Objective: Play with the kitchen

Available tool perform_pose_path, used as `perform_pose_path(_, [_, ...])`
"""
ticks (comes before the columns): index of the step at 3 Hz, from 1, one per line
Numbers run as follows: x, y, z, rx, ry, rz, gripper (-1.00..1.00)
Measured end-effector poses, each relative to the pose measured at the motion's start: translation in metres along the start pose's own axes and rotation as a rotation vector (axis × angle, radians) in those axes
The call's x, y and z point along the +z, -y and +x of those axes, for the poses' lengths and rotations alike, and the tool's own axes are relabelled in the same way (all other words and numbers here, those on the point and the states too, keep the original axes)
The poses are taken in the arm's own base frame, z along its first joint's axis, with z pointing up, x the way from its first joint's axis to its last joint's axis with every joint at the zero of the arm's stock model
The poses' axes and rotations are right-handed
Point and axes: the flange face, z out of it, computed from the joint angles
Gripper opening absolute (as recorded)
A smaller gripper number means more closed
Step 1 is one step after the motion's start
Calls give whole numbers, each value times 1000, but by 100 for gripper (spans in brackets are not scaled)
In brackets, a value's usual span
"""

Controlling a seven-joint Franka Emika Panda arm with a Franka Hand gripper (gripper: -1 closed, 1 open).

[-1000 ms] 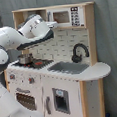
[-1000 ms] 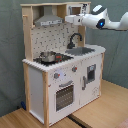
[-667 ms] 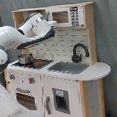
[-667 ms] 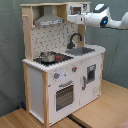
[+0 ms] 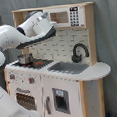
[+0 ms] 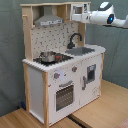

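The kitchen [image 6: 62, 70] stands on a wood floor [image 6: 100, 110] against a grey backdrop, its top shelf level with your gripper [image 6: 75, 17], which sits at the microwave [image 5: 66, 16]. You cannot tell how the jaws stand; they are hidden in both exterior views. Treat the unit as stiff and probably light enough to shift if pushed, so take hold only of small parts: the knobs, the oven door [image 6: 64, 96] well below the jaws, or the black faucet [image 6: 74, 39] beneath them. A small pot [image 6: 48, 56] rests loose on the hob. Shelf edges crowd the jaws; open room lies out front.
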Motion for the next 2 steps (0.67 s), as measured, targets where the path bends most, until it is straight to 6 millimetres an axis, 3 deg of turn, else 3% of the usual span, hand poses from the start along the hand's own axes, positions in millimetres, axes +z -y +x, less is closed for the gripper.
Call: perform_pose_path(2, [-29, 4, -9, 45, -44, -5, -100])
